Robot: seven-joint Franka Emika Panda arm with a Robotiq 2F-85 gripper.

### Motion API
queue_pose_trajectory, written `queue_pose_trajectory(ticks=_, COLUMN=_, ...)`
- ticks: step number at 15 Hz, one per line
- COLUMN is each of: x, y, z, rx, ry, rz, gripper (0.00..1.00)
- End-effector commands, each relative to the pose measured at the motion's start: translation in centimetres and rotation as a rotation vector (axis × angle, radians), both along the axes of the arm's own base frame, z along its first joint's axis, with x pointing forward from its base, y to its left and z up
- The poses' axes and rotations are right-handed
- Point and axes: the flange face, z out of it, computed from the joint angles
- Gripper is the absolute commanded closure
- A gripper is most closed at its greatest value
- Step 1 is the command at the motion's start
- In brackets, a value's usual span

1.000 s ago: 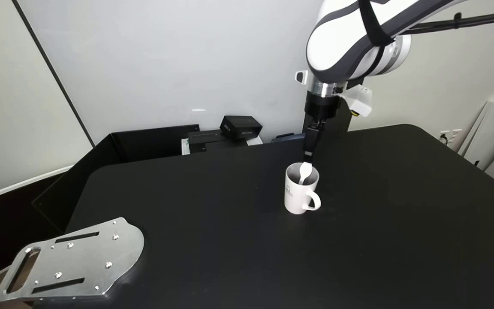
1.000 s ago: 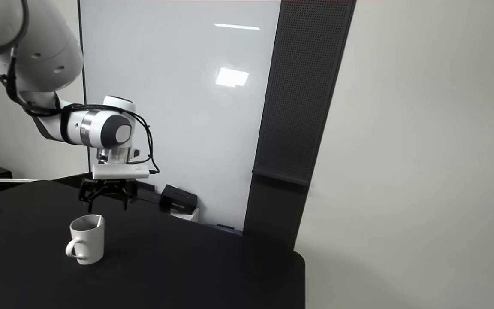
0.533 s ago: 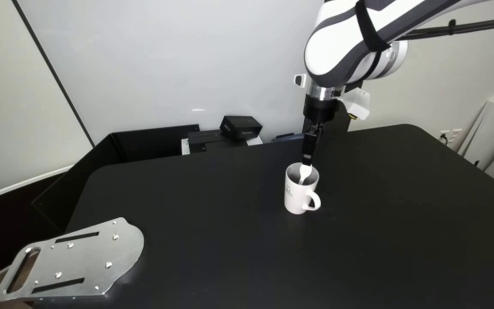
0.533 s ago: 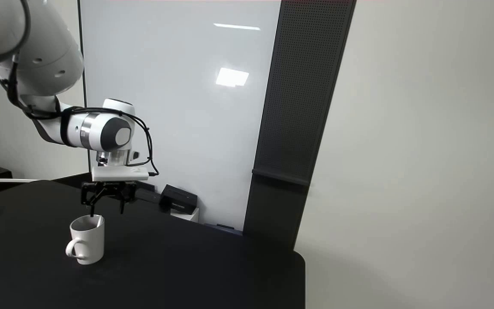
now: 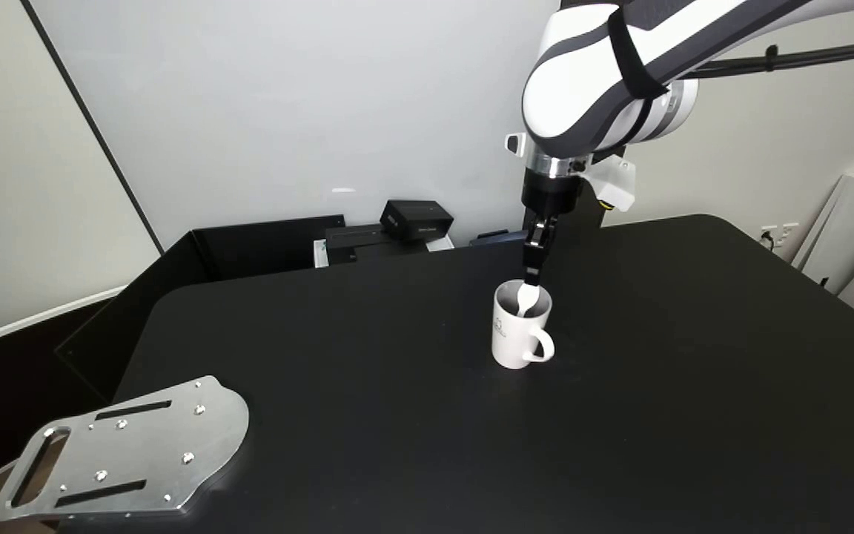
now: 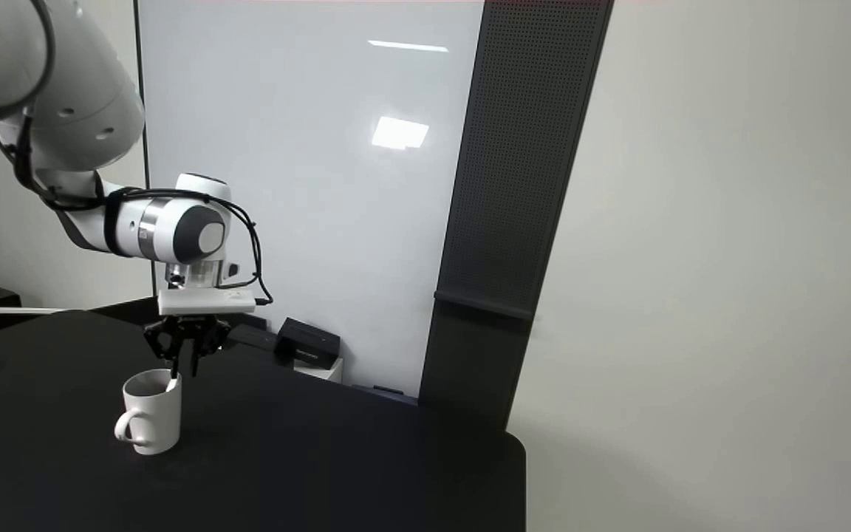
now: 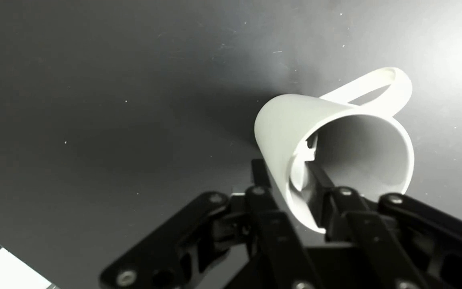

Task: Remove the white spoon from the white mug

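Note:
The white mug (image 5: 510, 343) stands upright on the black table, its loop handle to one side. Inside it the white spoon (image 5: 527, 298) leans against the wall, wide end up near the rim; in the other outside picture only a sliver of the spoon (image 6: 171, 385) shows. My gripper (image 7: 286, 164) points down over that rim, jaws partly closed but apart. One finger reaches inside the mug, beside the spoon; the other is outside the wall (image 7: 283, 128). Wall and spoon lie between them. In an exterior view the gap of the gripper (image 6: 184, 374) still shows. The spoon's lower end is hidden.
A grey metal plate (image 5: 153, 445) with slots lies at the near left corner of the table. Behind the table's far edge are a black box (image 5: 417, 220) and a dark open bin (image 5: 264, 245). A whiteboard wall (image 5: 286, 111) rises behind.
The arm has come down slightly, and the jaws have narrowed from wide to a small gap across the rim. The mug has shifted very slightly in both exterior views.

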Motion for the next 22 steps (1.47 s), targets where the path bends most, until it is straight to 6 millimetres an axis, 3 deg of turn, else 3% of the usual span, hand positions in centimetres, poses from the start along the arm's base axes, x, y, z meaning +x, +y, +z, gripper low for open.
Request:
queue_pose_trajectory(ticks=1, x=0.8, y=0.2, z=0.0, rx=-0.027, ry=0.001, rz=-0.028, gripper=1.00)
queue_pose_trajectory(ticks=5, x=0.9, y=0.1, z=0.2, rx=-0.030, ry=0.002, rz=-0.037, gripper=0.99)
queue_pose_trajectory(ticks=9, x=1.4, y=0.4, z=2.0, rx=-0.045, ry=-0.023, rz=-0.029, gripper=0.99)
queue_pose_trajectory(ticks=16, x=3.0, y=1.6, z=7.8, rx=-0.064, ry=-0.104, rz=-0.009, gripper=0.99)
queue_pose_trajectory(ticks=22, x=3.1, y=1.9, z=13.1, rx=-0.096, ry=-0.115, rz=0.000, gripper=0.99)
